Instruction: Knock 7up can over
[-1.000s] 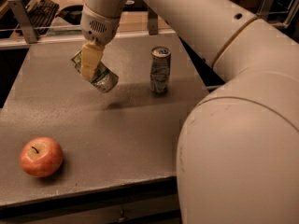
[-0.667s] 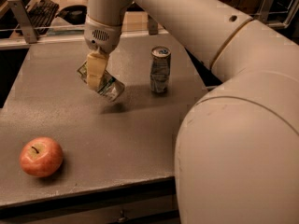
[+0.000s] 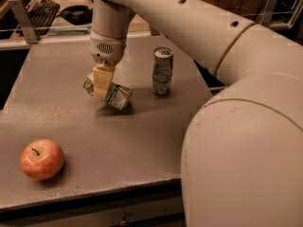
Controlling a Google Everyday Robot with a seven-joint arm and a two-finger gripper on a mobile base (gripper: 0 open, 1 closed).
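Note:
The 7up can (image 3: 117, 96), white with green lettering, is tilted almost onto its side at the middle of the grey table (image 3: 142, 136), its lower end at or just above the surface. My gripper (image 3: 101, 85) comes down from above and is opening around the can. Its pale yellow fingers (image 3: 102, 79) cross the can's middle and hide part of it. The arm's large cream links fill the right side of the camera view.
A silver-grey dented can with a blue top (image 3: 162, 71) stands upright just right of the 7up can. A red apple (image 3: 41, 158) lies near the table's front left corner. A keyboard (image 3: 40, 9) sits beyond the far edge.
My gripper has moved right and down with the 7up can in it. The can has gone from hanging above the table to being low at the surface, closer to the silver-grey can.

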